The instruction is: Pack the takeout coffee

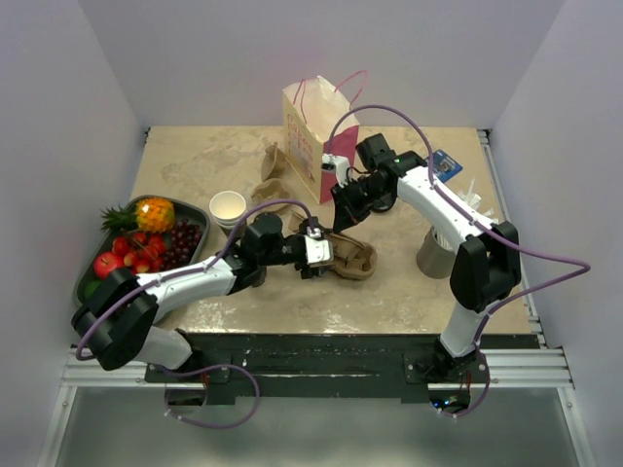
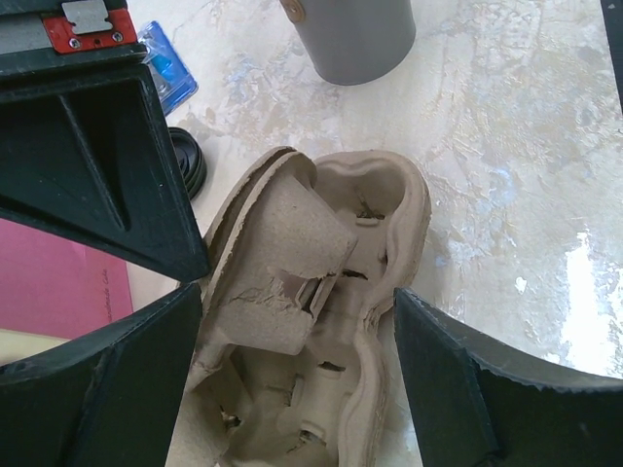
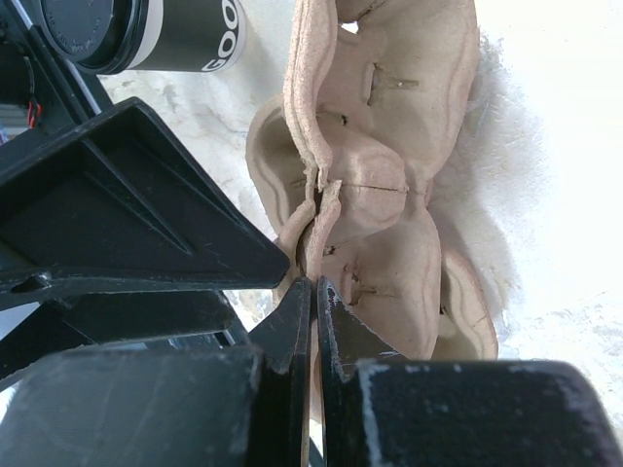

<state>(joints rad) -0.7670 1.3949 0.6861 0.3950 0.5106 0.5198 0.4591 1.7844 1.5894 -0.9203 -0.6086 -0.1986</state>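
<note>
- the left claw [image 2: 297, 290] reaches in from the near left. it is released, with its two black fingers [image 2: 97, 389] spread either side of two brown moulded-pulp cup carriers [image 2: 380, 214].
- the carriers lie one on the other, the upper one tilted, near the middle of the pale marbled surface [image 1: 409, 292]. their pockets hold nothing.
- a dark oval tray [image 1: 82, 272] piled with plastic fruit sits at the near left, beside the left arm.
- a plain grey cup [image 1: 433, 255] stands to the right of the carriers, well apart from them and close to the right arm.
- the right claw [image 3: 313, 287] comes down onto the carriers' far edge. it is clenched, and its tips pinch the thin rim of the pulp.
- the takeout coffee cup [image 3: 185, 34], a small paper cup with a dark band on its white wall and a round black plastic lid [image 3: 88, 29], sits outside the carriers, close beside them and near the right claw. the overhead view does not show it, and i cannot tell whether it stands upright.
- a stack of lidless white paper cups [image 1: 228, 206] stands left of centre, just beyond the fruit tray.
- a beige paper bag with a pink side and cord handles [image 1: 304, 126] stands upright at the far middle, behind the right claw.
</note>
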